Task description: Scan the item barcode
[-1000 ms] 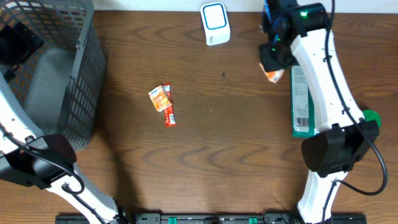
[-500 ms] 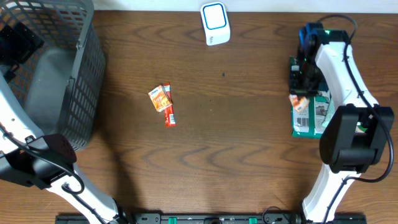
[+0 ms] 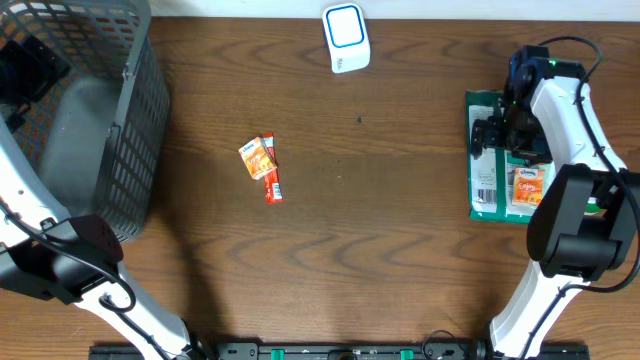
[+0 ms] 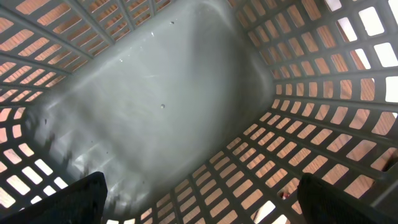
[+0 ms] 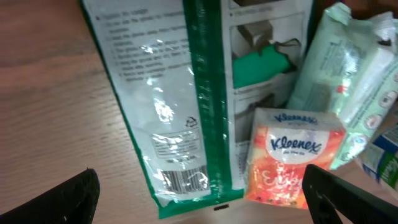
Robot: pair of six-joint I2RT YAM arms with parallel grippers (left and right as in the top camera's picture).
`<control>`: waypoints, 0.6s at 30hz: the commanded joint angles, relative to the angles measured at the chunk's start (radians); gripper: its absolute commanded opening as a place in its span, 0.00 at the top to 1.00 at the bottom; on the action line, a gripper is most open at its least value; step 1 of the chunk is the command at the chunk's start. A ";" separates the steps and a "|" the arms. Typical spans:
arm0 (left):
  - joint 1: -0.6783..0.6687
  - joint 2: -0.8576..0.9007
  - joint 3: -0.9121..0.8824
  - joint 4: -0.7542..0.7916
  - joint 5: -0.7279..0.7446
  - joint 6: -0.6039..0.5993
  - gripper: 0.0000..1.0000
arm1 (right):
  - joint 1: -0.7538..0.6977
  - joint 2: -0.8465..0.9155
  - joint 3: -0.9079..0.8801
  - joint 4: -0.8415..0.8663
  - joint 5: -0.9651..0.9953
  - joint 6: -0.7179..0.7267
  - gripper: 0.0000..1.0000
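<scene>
Since the tissue pack [image 5: 292, 158] lies on the green pack [image 3: 484, 150] at right of frame, under my right gripper [image 5: 202, 193] with fingers spread, I judge its scan done. Next come the snack packets [image 3: 262, 165] left of centre, which must go to the scanner [image 3: 346, 37] at top centre. My left gripper [image 4: 199, 199] hangs spread inside the basket [image 4: 155, 106].

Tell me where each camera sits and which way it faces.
Overhead: fixed above the table, looking down; left arm, right arm, basket, green pack show.
Left wrist: inside the basket, facing its grey floor; left gripper open, tips at bottom corners.
Right wrist: over the green pack and Kleenex pack, looking down; right gripper open, tips at bottom corners.
Shared: overhead and right wrist both show the Kleenex pack and green pack.
</scene>
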 commanded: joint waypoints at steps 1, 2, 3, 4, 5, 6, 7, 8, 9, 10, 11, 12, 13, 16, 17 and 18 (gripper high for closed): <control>0.000 -0.023 0.017 -0.004 -0.003 -0.001 0.02 | 0.002 0.007 -0.004 0.003 -0.032 0.012 0.01; 0.000 -0.023 0.017 -0.003 -0.002 -0.001 0.02 | 0.005 0.006 -0.004 0.006 -0.048 0.012 0.01; 0.000 -0.023 0.017 -0.004 -0.003 -0.001 0.02 | 0.006 0.006 -0.004 0.008 -0.069 0.011 0.02; 0.000 -0.023 0.017 -0.003 -0.003 -0.001 0.02 | 0.009 0.007 -0.004 0.012 -0.103 0.012 0.04; 0.000 -0.023 0.017 -0.003 -0.003 -0.001 0.02 | 0.010 0.007 -0.004 0.018 -0.148 0.012 0.08; 0.000 -0.023 0.017 -0.004 -0.003 -0.001 0.02 | 0.014 0.007 -0.004 0.028 -0.254 0.012 0.11; 0.000 -0.023 0.017 -0.003 -0.003 -0.001 0.02 | 0.017 0.007 -0.004 0.035 -0.318 0.011 0.11; 0.000 -0.023 0.017 -0.003 -0.003 -0.001 0.02 | 0.023 0.007 -0.004 0.044 -0.396 0.011 0.13; 0.000 -0.023 0.017 -0.004 -0.003 -0.001 0.02 | 0.031 0.007 -0.004 0.054 -0.460 0.011 0.14; 0.000 -0.023 0.017 -0.003 -0.003 -0.001 0.02 | 0.043 0.007 -0.004 0.069 -0.530 0.011 0.14; 0.000 -0.023 0.017 -0.004 -0.003 -0.001 0.02 | 0.056 0.007 -0.004 0.085 -0.580 0.011 0.16; 0.000 -0.023 0.017 -0.003 -0.003 -0.001 0.02 | 0.076 0.007 -0.004 0.106 -0.631 0.011 0.17; 0.000 -0.023 0.017 -0.003 -0.003 -0.001 0.02 | 0.095 0.007 -0.004 0.126 -0.660 0.011 0.18; 0.000 -0.023 0.017 -0.003 -0.003 -0.001 0.02 | 0.172 0.007 -0.004 0.183 -0.684 0.011 0.21; 0.000 -0.023 0.017 -0.003 -0.003 -0.001 0.02 | 0.201 0.007 -0.004 0.199 -0.681 0.011 0.23; 0.000 -0.023 0.017 -0.003 -0.003 -0.001 0.02 | 0.237 0.007 -0.004 0.218 -0.678 0.011 0.24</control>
